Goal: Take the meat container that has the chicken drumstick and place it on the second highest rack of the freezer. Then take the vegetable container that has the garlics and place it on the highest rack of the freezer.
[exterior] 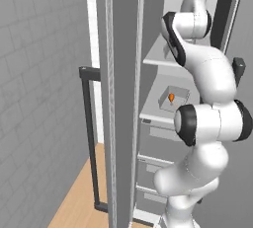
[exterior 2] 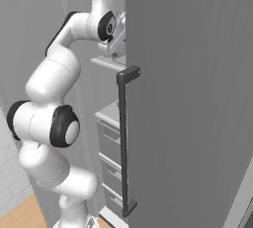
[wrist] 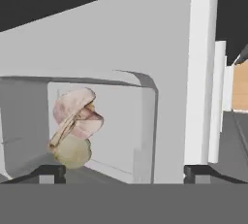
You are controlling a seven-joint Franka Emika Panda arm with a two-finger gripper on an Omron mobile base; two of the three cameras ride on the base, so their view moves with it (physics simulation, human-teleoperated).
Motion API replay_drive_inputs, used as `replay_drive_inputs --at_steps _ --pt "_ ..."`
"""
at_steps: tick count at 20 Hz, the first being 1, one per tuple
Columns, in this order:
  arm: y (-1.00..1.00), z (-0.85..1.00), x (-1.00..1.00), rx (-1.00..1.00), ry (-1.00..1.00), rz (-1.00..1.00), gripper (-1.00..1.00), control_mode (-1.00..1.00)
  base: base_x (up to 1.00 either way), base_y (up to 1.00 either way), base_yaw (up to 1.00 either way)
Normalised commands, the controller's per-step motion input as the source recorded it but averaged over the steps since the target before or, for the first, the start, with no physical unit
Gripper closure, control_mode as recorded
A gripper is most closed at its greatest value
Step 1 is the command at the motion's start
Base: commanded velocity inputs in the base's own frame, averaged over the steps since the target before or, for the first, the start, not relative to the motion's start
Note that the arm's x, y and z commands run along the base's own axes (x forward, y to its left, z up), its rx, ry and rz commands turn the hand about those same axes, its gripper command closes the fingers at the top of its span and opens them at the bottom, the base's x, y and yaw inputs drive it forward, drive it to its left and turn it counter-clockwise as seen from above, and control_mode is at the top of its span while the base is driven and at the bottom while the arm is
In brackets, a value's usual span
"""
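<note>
Left base view: the chicken drumstick (exterior: 171, 97) is lying in its meat container (exterior: 174, 98) on the second highest rack (exterior: 163, 113) of the freezer (exterior: 123, 98), below the highest rack (exterior: 160, 57).

Right base view: the arm is reaching onto the highest rack.

Hand view: the gripper (wrist: 125, 172) is standing wide, holding nothing; the garlics (wrist: 75, 126) are sitting in the vegetable container (wrist: 145, 121) just ahead.
</note>
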Motion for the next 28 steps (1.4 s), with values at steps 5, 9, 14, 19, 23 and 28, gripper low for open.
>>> replay_drive_inputs --at_steps 5,9,14,19,23,28 --pt "0.2 0.03 -0.66 -0.08 -0.41 0.01 -1.0 -1.0 0.0 0.0 0.0" --pt "0.09 0.44 -0.91 0.0 -0.17 0.07 -1.0 -1.0 0.0 0.0 0.0" --pt "0.0 0.16 -1.0 0.0 -0.07 0.17 -1.0 -1.0 0.0 0.0 0.0" --pt "0.03 -0.08 -1.0 -0.01 -0.04 0.18 -1.0 -1.0 0.0 0.0 0.0" --pt "0.28 -0.46 -1.0 -0.1 0.0 0.16 -1.0 -1.0 0.0 0.0 0.0" --pt "0.16 -0.8 -1.0 -0.14 0.02 0.16 -1.0 -1.0 0.0 0.0 0.0"
